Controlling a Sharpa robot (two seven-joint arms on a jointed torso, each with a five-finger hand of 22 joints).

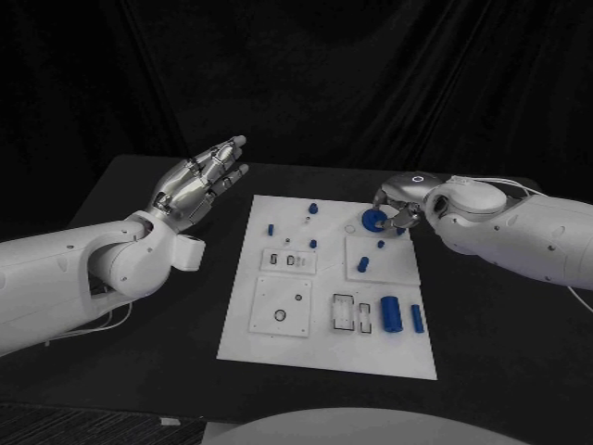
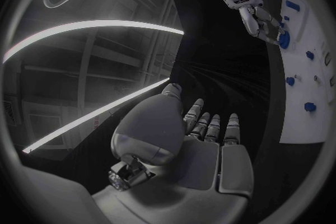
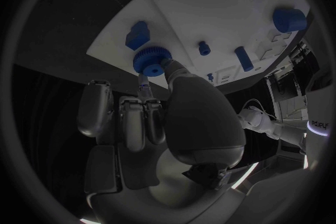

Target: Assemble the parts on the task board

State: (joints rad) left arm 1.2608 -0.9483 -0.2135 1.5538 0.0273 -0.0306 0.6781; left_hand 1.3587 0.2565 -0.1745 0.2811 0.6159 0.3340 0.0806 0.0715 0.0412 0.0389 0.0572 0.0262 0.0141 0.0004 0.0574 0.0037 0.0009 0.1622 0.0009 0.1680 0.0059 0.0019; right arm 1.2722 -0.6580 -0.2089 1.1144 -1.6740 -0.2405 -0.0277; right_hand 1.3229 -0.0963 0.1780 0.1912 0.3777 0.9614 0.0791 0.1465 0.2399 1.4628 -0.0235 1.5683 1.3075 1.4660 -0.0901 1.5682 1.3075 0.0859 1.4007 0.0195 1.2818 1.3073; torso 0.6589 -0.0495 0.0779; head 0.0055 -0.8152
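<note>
The white task board lies in the middle of the black counter, its long side running from near to far. The right hand reaches in over the board's far right corner and its fingers pinch a blue toothed gear, which sits at the board's surface there; the right wrist view shows the gear held at the fingertips just beside the board's edge. A small blue block lies on the board close to the gear. Further along the board are a short blue peg right of centre, two small blue studs at the far end, and, near the near right corner, a thick blue cylinder with a thinner blue pin just beside it on the right.

The left hand is raised above the counter to the left of the board, well apart from it, fingers stretched out and slightly spread, holding nothing.
</note>
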